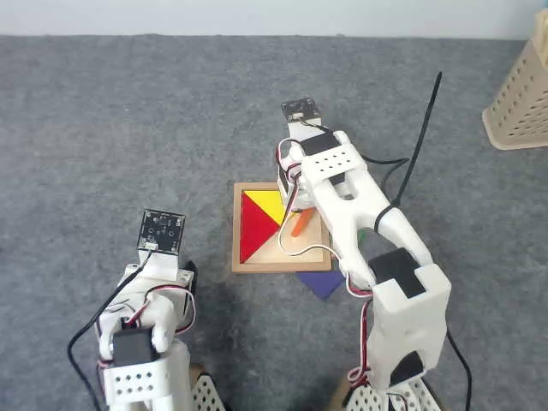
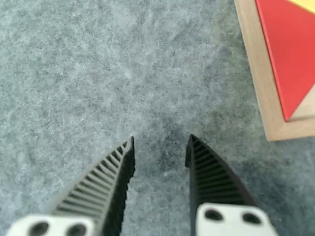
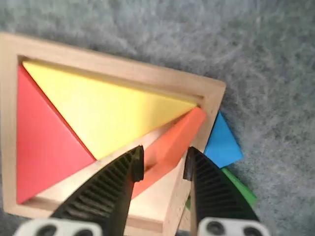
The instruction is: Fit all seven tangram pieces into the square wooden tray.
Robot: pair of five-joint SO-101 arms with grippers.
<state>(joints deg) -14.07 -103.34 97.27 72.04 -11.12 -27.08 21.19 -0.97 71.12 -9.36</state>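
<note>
The orange piece [image 3: 170, 142] looks light, stiff and smooth, likely to slip. It sits tilted in the tray [image 3: 113, 69] against the yellow triangle [image 3: 108, 110], with the right tool [image 3: 163, 164] narrowed onto its flat sides, a sensible place to grip. The tray wall crowds one side and bare tray floor lies open on the other. The left tool [image 2: 160, 150], slightly parted, hangs over the table [image 2: 98, 73] by the tray's corner.
</note>
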